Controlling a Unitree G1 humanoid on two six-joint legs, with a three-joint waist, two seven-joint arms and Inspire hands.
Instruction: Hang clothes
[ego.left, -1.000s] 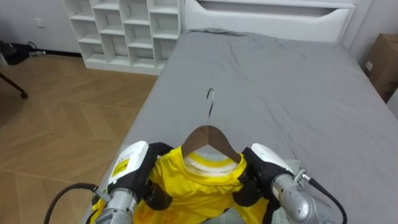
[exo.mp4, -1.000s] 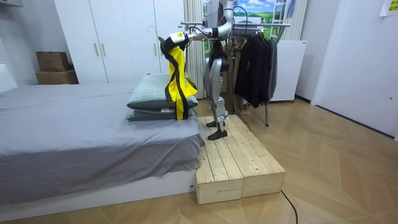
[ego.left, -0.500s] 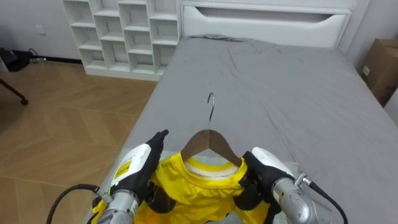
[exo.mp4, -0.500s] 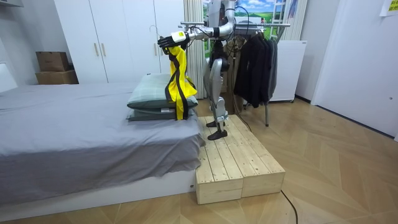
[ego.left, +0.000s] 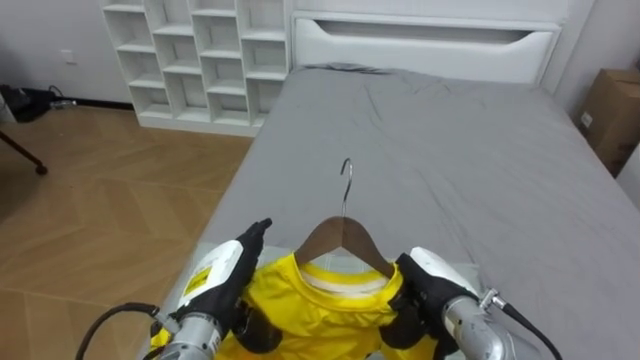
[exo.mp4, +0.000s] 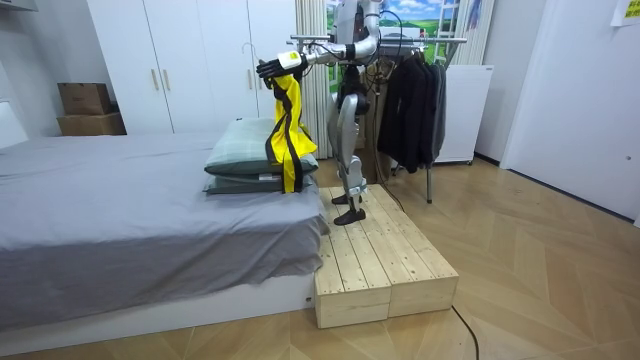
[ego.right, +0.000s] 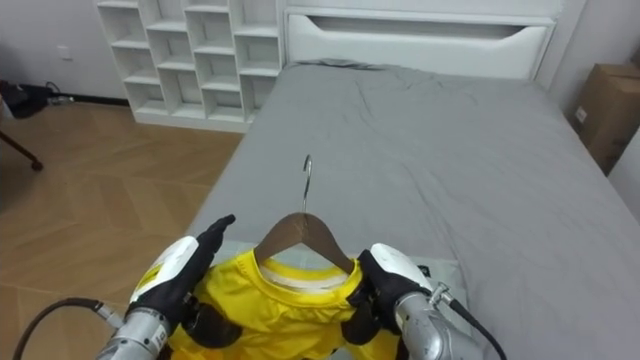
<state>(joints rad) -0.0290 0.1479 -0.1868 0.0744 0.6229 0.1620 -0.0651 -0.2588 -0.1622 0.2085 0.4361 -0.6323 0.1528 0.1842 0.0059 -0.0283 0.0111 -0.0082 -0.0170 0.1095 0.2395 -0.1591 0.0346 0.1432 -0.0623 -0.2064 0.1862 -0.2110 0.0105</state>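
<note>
Robot on the wooden platform (exo.mp4: 385, 262) at the end of the bed (ego.left: 450, 150) farthest from its headboard, facing along the mattress. The yellow shirt (ego.left: 320, 312) hangs on a wooden hanger (ego.left: 343, 238) and is held high above that near end of the bed, over a stack of folded bedding (exo.mp4: 245, 160). Its hem falls to the level of the stack.

The left hand (ego.left: 222, 275) is open, its dark fingers straight and pointing up the bed, with only the thumb below at one shoulder of the shirt. The right hand (ego.left: 432, 282) is closed round the other shoulder. The metal hook (ego.left: 346, 175) stands free and upright between them.

The clothes rack (exo.mp4: 420, 40) stands behind the robot, on its side away from the bed.

Likely hazards:
- The grip is on cloth, not wood, so the hanger may tip or slide out of the collar if the right hand slackens; the left, with its fingers open, no longer grips the shirt.
- Turning away from the bed on a narrow platform could mean a misstep at its edge.
- The long hanging hem could catch on the bedding during the turn.
</note>
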